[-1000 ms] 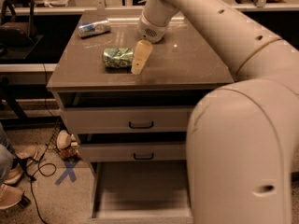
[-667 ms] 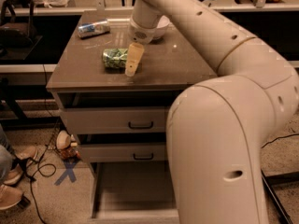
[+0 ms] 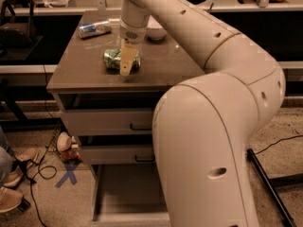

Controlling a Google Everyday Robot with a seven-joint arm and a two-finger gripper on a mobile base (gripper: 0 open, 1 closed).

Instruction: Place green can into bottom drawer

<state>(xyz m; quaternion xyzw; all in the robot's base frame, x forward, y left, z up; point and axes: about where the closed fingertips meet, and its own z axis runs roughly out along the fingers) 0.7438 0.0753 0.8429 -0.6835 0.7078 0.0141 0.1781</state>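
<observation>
The green can [image 3: 112,59] lies on its side near the middle of the desk [image 3: 80,70]; the gripper [image 3: 126,65] hangs down right in front of it, overlapping its right half; whether it is clenched on the can or released cannot be told. The bottom drawer [image 3: 128,193] stands pulled open below, its floor bare; a silver-blue can [image 3: 94,29] and a white bowl [image 3: 155,32] sit farther back on the desk.

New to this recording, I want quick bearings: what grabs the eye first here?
The bulky white arm fills the right foreground, reaching over the cabinet. Its gripper hangs at the green can lying on the cabinet top. Below, the bottom drawer stands pulled out.
</observation>
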